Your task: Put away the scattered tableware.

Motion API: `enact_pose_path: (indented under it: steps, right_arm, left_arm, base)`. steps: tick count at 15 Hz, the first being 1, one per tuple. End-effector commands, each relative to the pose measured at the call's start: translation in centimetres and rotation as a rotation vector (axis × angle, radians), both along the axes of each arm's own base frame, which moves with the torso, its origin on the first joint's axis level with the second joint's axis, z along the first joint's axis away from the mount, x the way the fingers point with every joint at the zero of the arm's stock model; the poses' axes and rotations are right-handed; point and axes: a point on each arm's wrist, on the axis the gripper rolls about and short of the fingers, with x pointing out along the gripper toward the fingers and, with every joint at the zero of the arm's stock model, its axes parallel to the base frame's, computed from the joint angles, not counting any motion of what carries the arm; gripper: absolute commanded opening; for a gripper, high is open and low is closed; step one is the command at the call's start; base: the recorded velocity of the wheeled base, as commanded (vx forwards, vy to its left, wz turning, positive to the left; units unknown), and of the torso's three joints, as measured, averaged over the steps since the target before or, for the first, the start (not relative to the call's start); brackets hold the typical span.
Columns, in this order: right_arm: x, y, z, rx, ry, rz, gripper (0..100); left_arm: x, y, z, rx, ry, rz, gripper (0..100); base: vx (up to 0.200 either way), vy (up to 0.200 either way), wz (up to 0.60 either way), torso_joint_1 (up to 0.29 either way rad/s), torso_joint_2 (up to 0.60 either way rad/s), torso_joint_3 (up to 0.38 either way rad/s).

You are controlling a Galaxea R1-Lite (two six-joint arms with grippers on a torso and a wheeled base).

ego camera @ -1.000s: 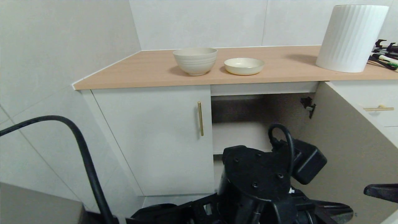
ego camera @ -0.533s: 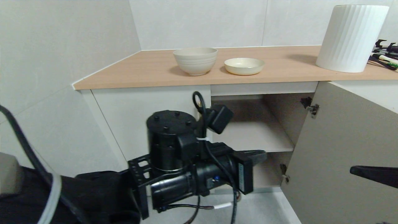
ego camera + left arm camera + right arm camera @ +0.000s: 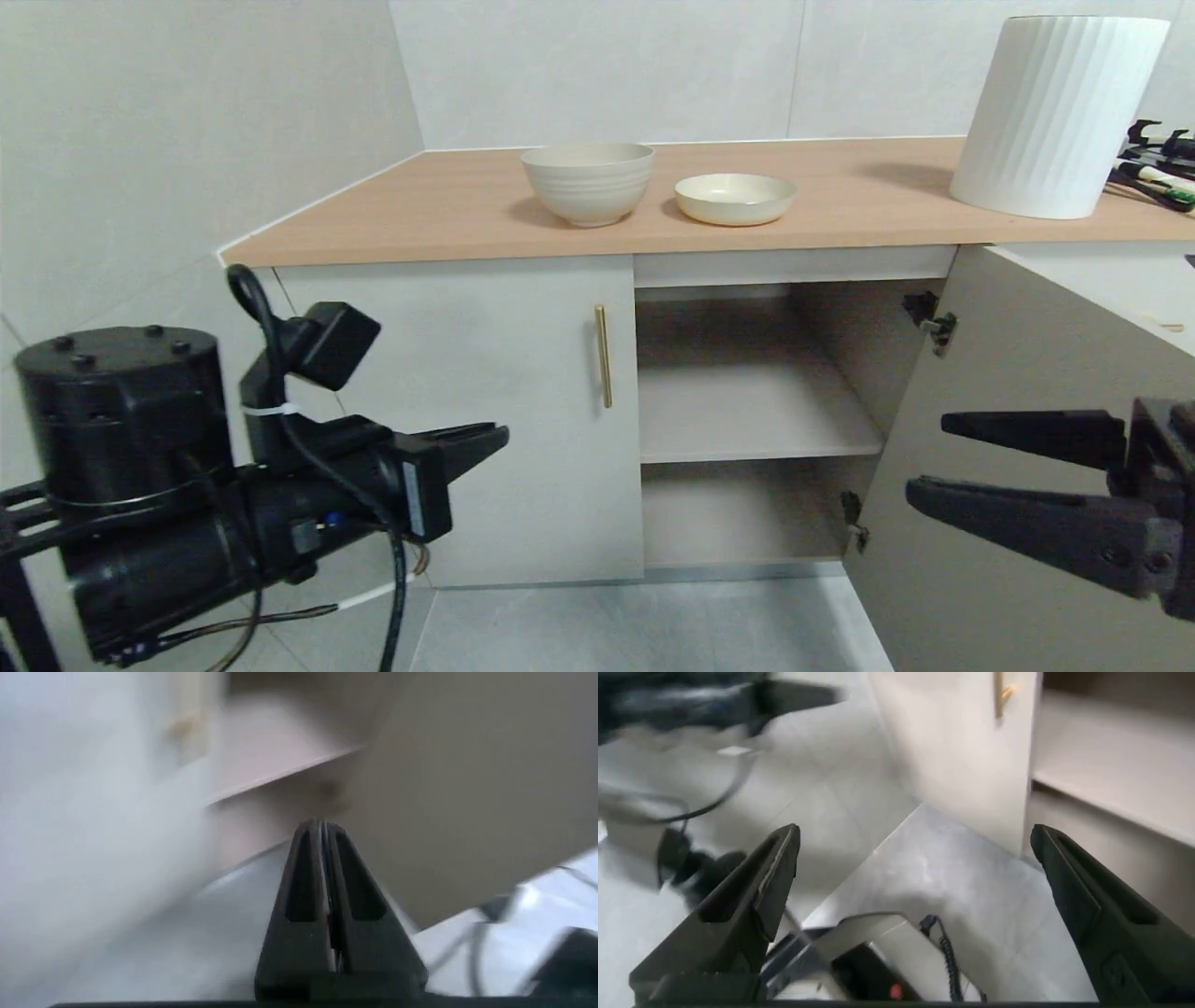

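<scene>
A ribbed cream bowl (image 3: 586,182) and a shallow cream dish (image 3: 735,198) stand side by side on the wooden counter (image 3: 420,215). Below them the cabinet's right door (image 3: 1018,392) stands open, showing a bare shelf (image 3: 747,411). My left gripper (image 3: 493,435) is shut and empty, held low in front of the closed left door (image 3: 467,411); in its wrist view the left gripper (image 3: 320,835) points toward the shelf. My right gripper (image 3: 926,457) is open and empty beside the open door, and in its wrist view the right gripper (image 3: 915,840) faces the floor and the left arm.
A tall white ribbed container (image 3: 1060,112) stands at the counter's right, with several dark utensils (image 3: 1153,168) behind it. The closed door has a gold handle (image 3: 603,356). A tiled wall (image 3: 187,140) closes the left side. Grey floor (image 3: 635,625) lies below the cabinet.
My left arm swung from the middle, in front of the cabinet opening, over to the left. My right gripper came further into view from the right edge, open.
</scene>
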Motion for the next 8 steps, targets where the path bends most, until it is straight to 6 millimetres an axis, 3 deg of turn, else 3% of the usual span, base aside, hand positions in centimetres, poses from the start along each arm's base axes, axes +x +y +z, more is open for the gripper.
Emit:
enact_pose_path:
  steps: [1,4,8]
  right_arm:
    - [4.4,1.8,0.2,-0.039,0.047,-0.067,100]
    - [5.5,1.6,-0.1,-0.114,0.138,-0.15,100]
    - [5.4,1.1,0.1,-0.1,0.156,-0.256,100]
  left_arm:
    - [-3.1,3.8,4.0,-0.033,-0.099,0.108,100]
    - [-3.7,5.2,6.1,-0.051,-0.143,0.17,100]
    - [-3.9,5.3,6.4,-0.059,-0.156,0.169,100]
  base:
    - [0.0,0.0,0.0,0.0,0.0,0.0]
    - [0.0,0.0,0.0,0.0,0.0,0.0]
    - [0.0,0.0,0.0,0.0,0.0,0.0]
